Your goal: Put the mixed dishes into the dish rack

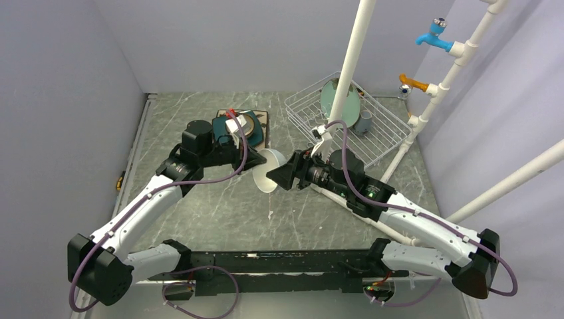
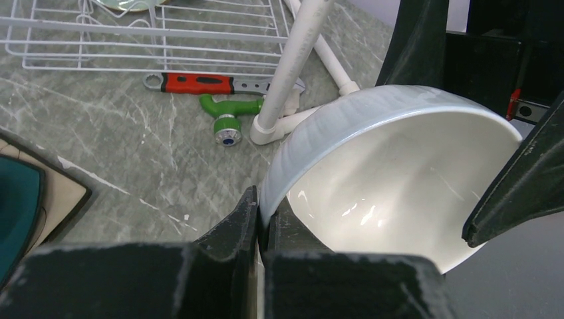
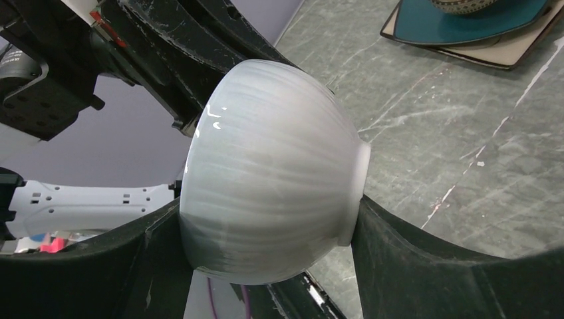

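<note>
The white bowl [image 1: 269, 173] hangs tilted on its side above the table's middle, between both arms. My left gripper [image 1: 257, 159] is shut on its rim, one finger inside and one outside [image 2: 263, 207]. My right gripper [image 3: 269, 222] spans the same white bowl [image 3: 273, 173], one finger against the rim and the other against the foot. The dish rack [image 1: 306, 113] at the back right holds the mint-green plate [image 1: 330, 100] and the grey-white mug [image 1: 363, 122]. The brown bowl [image 1: 250, 124] sits on the teal plate [image 1: 222, 127], which lies on the cream square plate [image 1: 263, 135].
A white pipe frame [image 1: 347, 76] rises just in front of the rack, with blue [image 1: 435, 33] and orange [image 1: 415, 84] taps on the right wall pipes. A red-handled wrench [image 2: 199, 83] and a green fitting [image 2: 229, 114] lie by the pipe's foot.
</note>
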